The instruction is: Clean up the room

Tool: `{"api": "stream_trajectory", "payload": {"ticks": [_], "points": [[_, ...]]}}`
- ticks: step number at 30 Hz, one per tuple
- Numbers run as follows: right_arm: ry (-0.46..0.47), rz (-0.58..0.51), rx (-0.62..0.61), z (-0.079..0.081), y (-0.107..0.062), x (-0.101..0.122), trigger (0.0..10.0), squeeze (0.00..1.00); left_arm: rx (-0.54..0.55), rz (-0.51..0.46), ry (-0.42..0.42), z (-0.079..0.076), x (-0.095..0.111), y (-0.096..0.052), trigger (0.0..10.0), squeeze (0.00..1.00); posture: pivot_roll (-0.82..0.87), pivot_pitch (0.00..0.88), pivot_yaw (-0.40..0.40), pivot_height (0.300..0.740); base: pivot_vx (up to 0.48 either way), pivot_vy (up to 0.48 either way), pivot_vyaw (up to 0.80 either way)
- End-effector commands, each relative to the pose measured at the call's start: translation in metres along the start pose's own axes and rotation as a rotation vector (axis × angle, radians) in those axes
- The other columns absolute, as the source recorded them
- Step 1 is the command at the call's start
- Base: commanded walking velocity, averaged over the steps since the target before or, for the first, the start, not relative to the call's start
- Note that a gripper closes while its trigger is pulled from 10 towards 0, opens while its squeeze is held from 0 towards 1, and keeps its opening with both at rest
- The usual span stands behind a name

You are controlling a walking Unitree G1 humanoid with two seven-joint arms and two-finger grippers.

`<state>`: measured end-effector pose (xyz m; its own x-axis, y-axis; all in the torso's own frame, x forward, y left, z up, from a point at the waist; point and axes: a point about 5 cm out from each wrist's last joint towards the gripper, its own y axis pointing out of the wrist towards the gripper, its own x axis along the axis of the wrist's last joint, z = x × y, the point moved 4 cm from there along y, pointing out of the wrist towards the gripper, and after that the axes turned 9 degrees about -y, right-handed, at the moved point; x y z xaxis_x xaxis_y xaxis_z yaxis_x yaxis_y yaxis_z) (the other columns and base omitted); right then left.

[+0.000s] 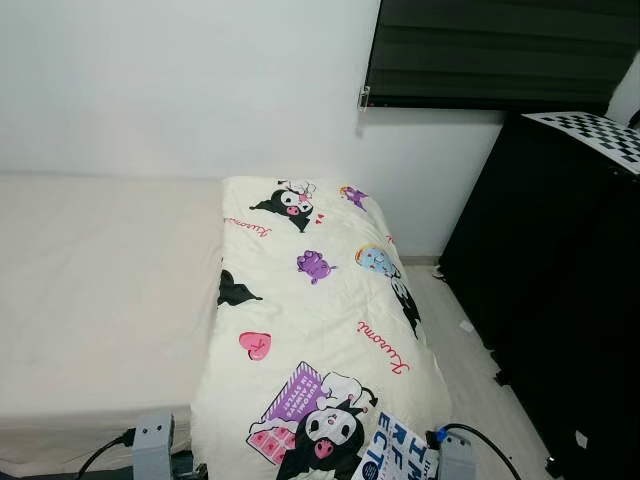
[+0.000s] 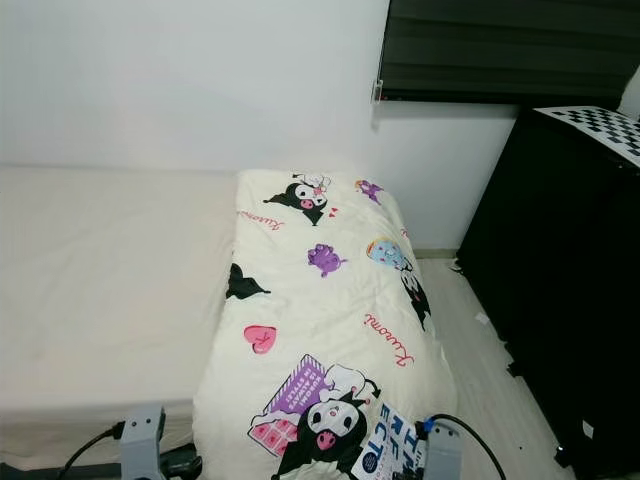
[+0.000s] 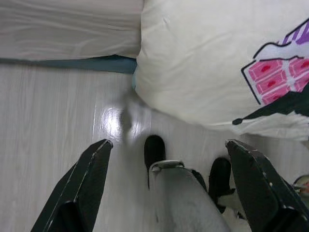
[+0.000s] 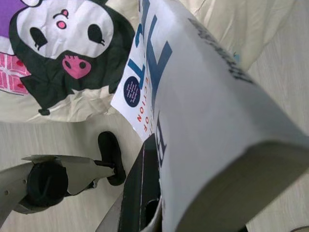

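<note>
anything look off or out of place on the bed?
The cartoon-print comforter is bunched onto the bed's right side, leaving the mattress bare and draping off the foot. The right gripper holds a thick book; left gripper hangs open over the floor.

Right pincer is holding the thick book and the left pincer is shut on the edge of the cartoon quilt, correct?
Not quite. The left pincer is open and holds nothing; the left wrist view shows its fingers spread over the floor, apart from the cartoon quilt. The right pincer does hold the thick book, as the right wrist view shows.
</note>
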<state>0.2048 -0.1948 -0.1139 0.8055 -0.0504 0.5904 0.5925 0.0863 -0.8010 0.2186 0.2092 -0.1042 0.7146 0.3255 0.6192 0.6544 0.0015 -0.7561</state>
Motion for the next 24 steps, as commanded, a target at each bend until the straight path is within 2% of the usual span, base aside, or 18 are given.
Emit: {"api": "stream_trajectory", "payload": {"ticks": [1, 6, 9, 10, 11, 12, 13, 18, 19, 21, 22, 24], "points": [[0.018, -0.034, -0.009, -0.003, 0.0, 0.006, 10.0, 0.0, -0.018, 0.0, -0.015, -0.005, -0.004, 0.0, 10.0, 0.0, 0.04, 0.0, -0.078, 0.74, 0.0, 0.0, 0.0], [-0.023, -0.04, 0.008, -0.005, -0.002, 0.004, 10.0, 0.0, -0.069, -0.039, -0.015, -0.004, 0.006, -0.001, 10.0, 0.0, 0.02, 0.0, -0.077, 0.74, 0.0, 0.0, 0.0], [-0.052, -0.039, -0.021, -0.014, -0.001, 0.018, 10.0, 0.0, -0.068, -0.055, 0.072, -0.007, 0.035, 0.004, 10.0, 0.0, 0.01, 0.0, -0.076, 0.74, 0.0, 0.0, 0.0], [-0.03, -0.07, -0.019, -0.017, -0.001, 0.027, 10.0, 0.0, -0.081, -0.087, 0.076, -0.008, 0.049, 0.005, 10.0, 0.0, 0.0, 0.0, -0.067, 0.74, 0.0, 0.0, 0.0], [-0.03, -0.07, -0.019, -0.017, -0.001, 0.027, 10.0, 0.0, -0.081, -0.087, 0.076, -0.008, 0.049, 0.005, 10.0, 0.0, 0.0, 0.0, -0.067, 0.74, 0.0, 0.0, 0.0], [-0.011, -0.094, -0.016, -0.019, -0.002, 0.032, 10.0, 0.0, -0.093, -0.111, 0.074, -0.009, 0.059, 0.005, 10.0, 0.0, 0.0, 0.0, -0.065, 0.74, 0.0, 0.0, 0.0], [0.0, -0.128, 0.006, -0.019, -0.003, 0.034, 10.0, 0.0, -0.145, -0.147, 0.09, -0.013, 0.065, 0.003, 10.0, 0.0, -0.02, 0.0, -0.051, 0.74, 0.0, 0.0, 0.0], [0.013, -0.14, 0.014, -0.02, -0.006, 0.029, 10.0, 0.0, -0.176, -0.148, 0.086, -0.015, 0.059, 0.002, 10.0, 0.0, -0.03, 0.0, -0.052, 0.74, 0.0, 0.0, 0.0], [0.017, -0.124, 0.0, -0.019, -0.004, 0.027, 10.0, 0.0, -0.163, -0.123, 0.085, -0.018, 0.053, 0.004, 10.0, 0.0, -0.01, 0.0, -0.056, 0.74, 0.0, 0.0, 0.0], [-0.099, -0.123, 0.013, -0.007, 0.003, 0.052, 10.0, 0.0, -0.128, -0.104, 0.129, -0.03, 0.062, 0.01, 10.0, 0.0, -0.02, 0.0, -0.042, 0.74, 0.0, 0.0, 0.0], [-0.112, -0.126, 0.016, -0.006, 0.003, 0.055, 10.0, 0.0, -0.128, -0.105, 0.134, -0.031, 0.064, 0.01, 10.0, 0.0, -0.02, 0.0, -0.042, 0.74, 0.0, 0.0, 0.0], [-0.092, -0.161, 0.035, -0.013, -0.002, 0.05, 10.0, 0.0, -0.222, -0.176, 0.1, -0.04, 0.075, 0.007, 10.0, 0.0, -0.03, 0.0, -0.039, 0.74, 0.0, 0.0, 0.0]]}}
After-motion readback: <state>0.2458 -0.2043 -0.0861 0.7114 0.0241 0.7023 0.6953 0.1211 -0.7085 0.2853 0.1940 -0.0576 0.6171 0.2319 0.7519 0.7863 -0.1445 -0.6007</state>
